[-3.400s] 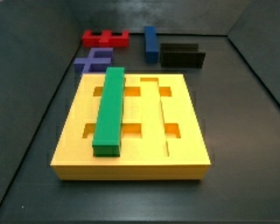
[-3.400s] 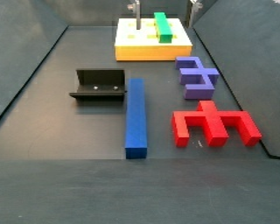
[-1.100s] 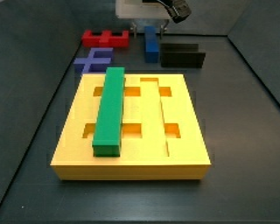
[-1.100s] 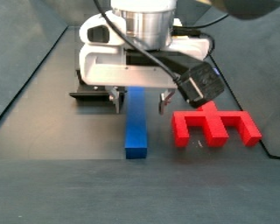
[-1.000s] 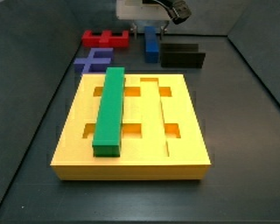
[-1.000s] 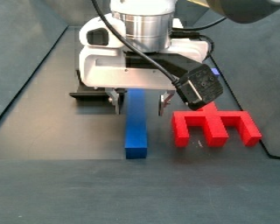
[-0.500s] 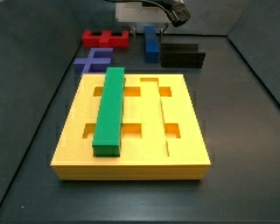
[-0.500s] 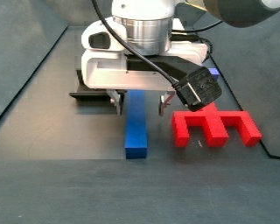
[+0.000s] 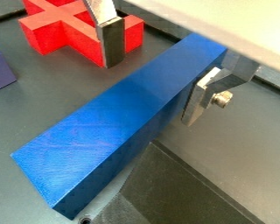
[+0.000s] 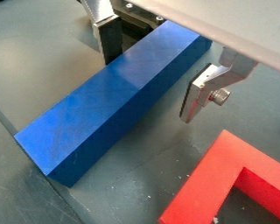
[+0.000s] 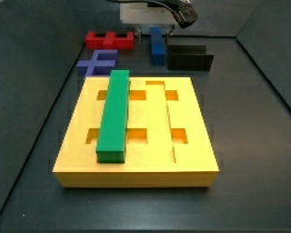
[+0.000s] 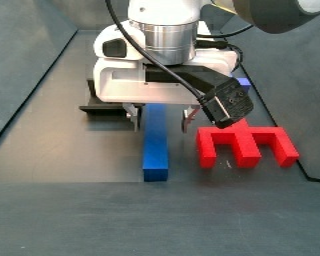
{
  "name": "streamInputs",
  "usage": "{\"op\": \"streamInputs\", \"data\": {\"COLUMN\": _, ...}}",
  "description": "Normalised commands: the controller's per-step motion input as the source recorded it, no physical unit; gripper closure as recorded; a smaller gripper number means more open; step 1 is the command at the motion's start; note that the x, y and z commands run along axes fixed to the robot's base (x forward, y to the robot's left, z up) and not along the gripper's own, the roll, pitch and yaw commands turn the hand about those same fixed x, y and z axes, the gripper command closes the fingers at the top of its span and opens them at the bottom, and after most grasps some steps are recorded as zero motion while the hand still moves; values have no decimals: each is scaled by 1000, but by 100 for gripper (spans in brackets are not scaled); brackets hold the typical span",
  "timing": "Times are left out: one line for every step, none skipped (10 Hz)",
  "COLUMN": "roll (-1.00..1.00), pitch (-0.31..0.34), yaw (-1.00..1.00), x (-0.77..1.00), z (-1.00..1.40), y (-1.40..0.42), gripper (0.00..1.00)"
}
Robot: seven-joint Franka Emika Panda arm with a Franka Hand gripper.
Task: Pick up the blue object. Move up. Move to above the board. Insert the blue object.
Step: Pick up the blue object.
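The blue object [image 12: 155, 145] is a long bright blue bar lying flat on the dark floor; it also shows in a side view [image 11: 156, 44]. My gripper [image 12: 160, 118] is low over its far half and open. The silver fingers [image 10: 201, 94] straddle the bar with small gaps on both sides, seen in both wrist views: the blue object [image 9: 125, 131] [image 10: 119, 96] runs between them, and the gripper [image 9: 157, 68] [image 10: 154, 67] is off-centre across it, with the bar nearer the finger on the dark fixture's side. The yellow board [image 11: 196, 155] lies apart, with a green bar [image 11: 114, 114] in one groove.
A red comb-shaped piece [image 12: 243, 143] lies close beside the blue bar. It also shows in both wrist views [image 9: 73, 22] [image 10: 230, 188]. The dark fixture [image 11: 188, 56] stands on the bar's other side. A purple block [image 11: 102, 62] lies between the red piece and the board.
The gripper has come down and sideways over the blue bar. Its fingers now straddle the bar, which has not moved.
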Motion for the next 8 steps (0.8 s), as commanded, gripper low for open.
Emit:
{"op": "streamInputs", "data": {"roll": 0, "pitch": 0, "yaw": 0, "x": 0, "z": 0, "y": 0, "gripper": 100}}
{"op": "streamInputs", "data": {"roll": 0, "pitch": 0, "yaw": 0, "x": 0, "z": 0, "y": 0, "gripper": 100}}
{"op": "streamInputs", "data": {"roll": 0, "pitch": 0, "yaw": 0, "x": 0, "z": 0, "y": 0, "gripper": 100}}
{"op": "streamInputs", "data": {"roll": 0, "pitch": 0, "yaw": 0, "x": 0, "z": 0, "y": 0, "gripper": 100}}
{"op": "streamInputs", "data": {"roll": 0, "pitch": 0, "yaw": 0, "x": 0, "z": 0, "y": 0, "gripper": 100}}
{"op": "streamInputs", "data": {"roll": 0, "pitch": 0, "yaw": 0, "x": 0, "z": 0, "y": 0, "gripper": 100}}
{"op": "streamInputs", "data": {"roll": 0, "pitch": 0, "yaw": 0, "x": 0, "z": 0, "y": 0, "gripper": 100}}
{"op": "streamInputs", "data": {"roll": 0, "pitch": 0, "yaw": 0, "x": 0, "z": 0, "y": 0, "gripper": 100}}
